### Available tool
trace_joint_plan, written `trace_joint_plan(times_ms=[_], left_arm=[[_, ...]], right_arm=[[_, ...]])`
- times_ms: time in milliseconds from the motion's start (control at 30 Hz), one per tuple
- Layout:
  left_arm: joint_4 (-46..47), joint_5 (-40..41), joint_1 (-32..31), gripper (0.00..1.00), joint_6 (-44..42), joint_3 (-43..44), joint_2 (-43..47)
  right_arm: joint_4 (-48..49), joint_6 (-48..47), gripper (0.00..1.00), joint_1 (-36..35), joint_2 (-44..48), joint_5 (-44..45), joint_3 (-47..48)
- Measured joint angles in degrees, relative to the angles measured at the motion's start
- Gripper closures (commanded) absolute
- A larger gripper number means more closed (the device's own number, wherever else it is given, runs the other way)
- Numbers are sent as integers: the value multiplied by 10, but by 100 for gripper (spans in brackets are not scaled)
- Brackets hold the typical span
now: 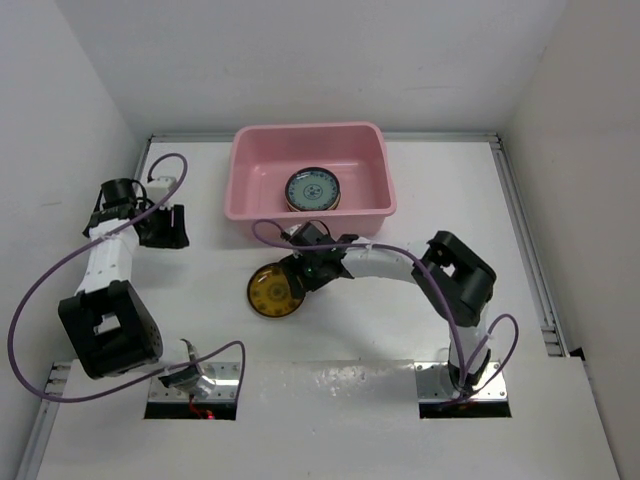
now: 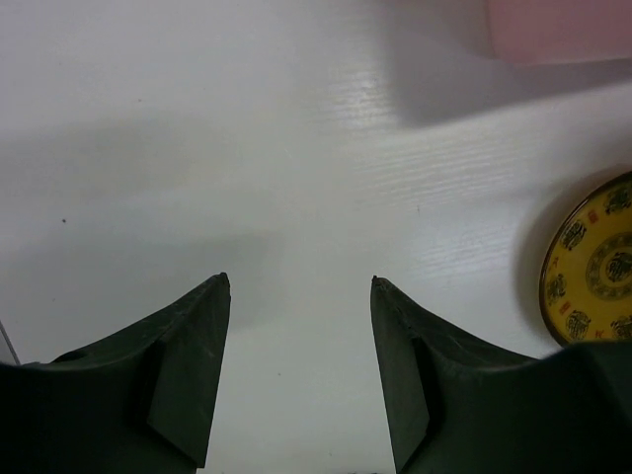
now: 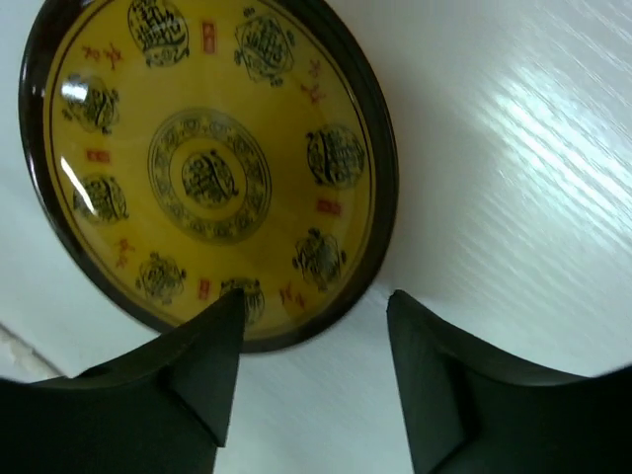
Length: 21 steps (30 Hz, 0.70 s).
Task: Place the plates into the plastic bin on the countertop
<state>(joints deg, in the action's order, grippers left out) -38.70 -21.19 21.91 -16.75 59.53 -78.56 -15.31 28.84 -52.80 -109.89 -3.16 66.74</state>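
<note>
A yellow-brown patterned plate point(image 1: 271, 291) with a dark rim lies flat on the white countertop point(image 1: 450, 190), in front of the pink plastic bin point(image 1: 378, 180). A blue-grey patterned plate point(image 1: 312, 189) rests inside the bin. My right gripper point(image 1: 298, 278) is at the yellow plate's right edge. In the right wrist view the gripper point(image 3: 316, 293) is open: one finger overlaps the plate point(image 3: 207, 158) at its rim, the other stands over bare table. My left gripper point(image 1: 168, 228) is far to the left, open point(image 2: 300, 278) and empty, with the yellow plate point(image 2: 592, 267) at that view's right edge.
Metal edging point(image 1: 520, 230) runs along the table's right side. The bin's blurred pink corner point(image 2: 558, 30) shows at the top right of the left wrist view. Purple cables point(image 1: 40, 300) loop beside the left arm. White walls close in on three sides.
</note>
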Motion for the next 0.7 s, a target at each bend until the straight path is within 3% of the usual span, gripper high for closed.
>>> trace_joint_plan(times_ms=[167, 200, 300, 500, 700], left_arm=[[-5, 14, 0, 39, -6, -17, 24], [-7, 16, 0, 39, -6, -17, 30], [-7, 19, 0, 39, -8, -17, 43], [-10, 20, 0, 39, -8, -17, 46], [-12, 21, 0, 39, -8, -14, 45]], right_arm=[[88, 22, 66, -2, -18, -7, -28], [106, 26, 80, -2, -17, -7, -37], [150, 41, 100, -2, -16, -13, -58], [189, 45, 100, -3, 3, -20, -90], [118, 7, 100, -3, 54, -45, -69]])
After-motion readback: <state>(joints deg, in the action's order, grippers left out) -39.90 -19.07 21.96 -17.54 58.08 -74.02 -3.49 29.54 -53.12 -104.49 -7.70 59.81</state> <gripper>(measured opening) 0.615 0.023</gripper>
